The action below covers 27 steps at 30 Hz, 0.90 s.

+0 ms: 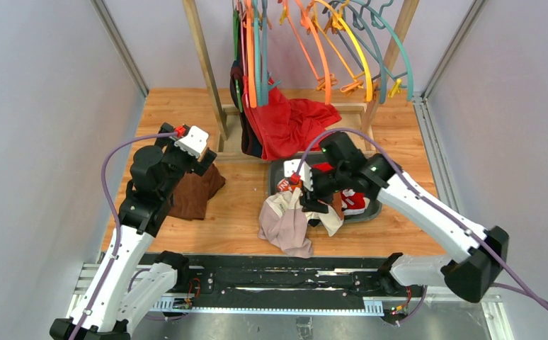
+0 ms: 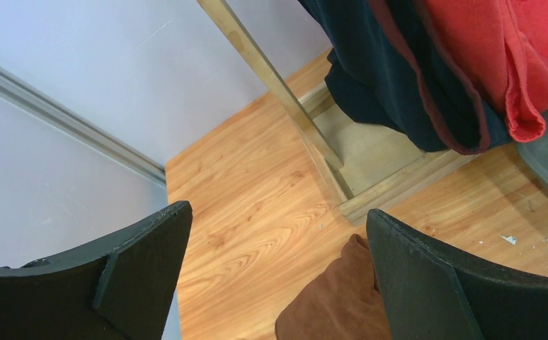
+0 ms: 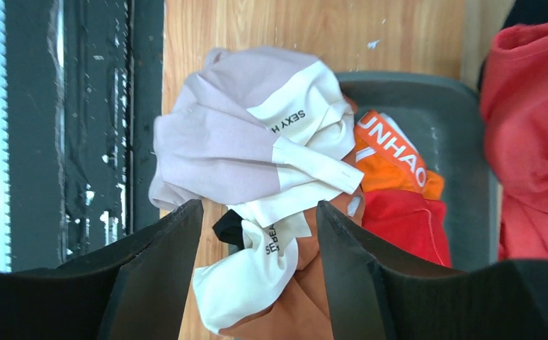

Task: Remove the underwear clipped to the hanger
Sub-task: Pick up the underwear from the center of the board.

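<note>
My right claw [image 3: 258, 212] hangs open over the heap of underwear [image 3: 218, 142] at the tray's [image 3: 459, 142] edge; my left claw [image 2: 278, 212] gapes empty.

Holds the left gripper [image 2: 278, 234] raised on a bent arm, jaws spread wide. Stretches the right arm forward, elbow bent, right gripper [image 3: 257, 219] pointing down, jaws apart.

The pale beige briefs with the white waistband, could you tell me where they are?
In the top view the pale beige briefs lie on the wooden table, right of centre, over the near-left corner of the dark grey tray, below the right pincer.
</note>
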Available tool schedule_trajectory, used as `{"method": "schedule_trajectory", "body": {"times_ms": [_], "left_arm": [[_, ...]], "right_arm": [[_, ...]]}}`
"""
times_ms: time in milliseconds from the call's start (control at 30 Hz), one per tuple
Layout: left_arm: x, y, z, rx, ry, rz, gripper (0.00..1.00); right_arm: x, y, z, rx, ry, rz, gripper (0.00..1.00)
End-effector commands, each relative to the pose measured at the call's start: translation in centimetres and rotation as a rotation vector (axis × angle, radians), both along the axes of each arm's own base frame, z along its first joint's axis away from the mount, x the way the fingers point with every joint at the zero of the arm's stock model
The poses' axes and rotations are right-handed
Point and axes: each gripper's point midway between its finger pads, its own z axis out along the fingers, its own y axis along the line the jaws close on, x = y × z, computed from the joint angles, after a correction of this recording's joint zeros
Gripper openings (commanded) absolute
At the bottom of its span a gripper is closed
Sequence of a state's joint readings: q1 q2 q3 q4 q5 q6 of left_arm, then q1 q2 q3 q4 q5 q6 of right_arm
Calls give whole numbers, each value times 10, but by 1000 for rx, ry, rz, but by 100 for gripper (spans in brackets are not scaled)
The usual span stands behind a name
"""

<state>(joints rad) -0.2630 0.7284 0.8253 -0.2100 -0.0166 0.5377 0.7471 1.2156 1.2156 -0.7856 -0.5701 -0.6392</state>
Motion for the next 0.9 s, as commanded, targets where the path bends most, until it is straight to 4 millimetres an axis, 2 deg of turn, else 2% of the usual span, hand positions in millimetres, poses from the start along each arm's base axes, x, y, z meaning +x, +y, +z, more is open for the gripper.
{"method": "schedule_trajectory", "body": {"times_ms": [0, 300, 600, 733, 867], "left_arm": [[1, -1, 19, -11, -63, -11, 98], [-4, -2, 21, -7, -85, -29, 98], [-5, -4, 22, -5, -93, -43, 98], [-5, -4, 22, -2, -96, -42, 98], [-5, -4, 22, -3, -96, -45, 98]], "right_arm": [[20, 15, -25, -31, -91, 75, 61], [40, 32, -69, -119, -66, 153, 62], [45, 30, -110, -239, 15, 192, 60], [42, 31, -119, -250, 45, 199, 52], [39, 30, -121, -254, 63, 204, 36]]}}
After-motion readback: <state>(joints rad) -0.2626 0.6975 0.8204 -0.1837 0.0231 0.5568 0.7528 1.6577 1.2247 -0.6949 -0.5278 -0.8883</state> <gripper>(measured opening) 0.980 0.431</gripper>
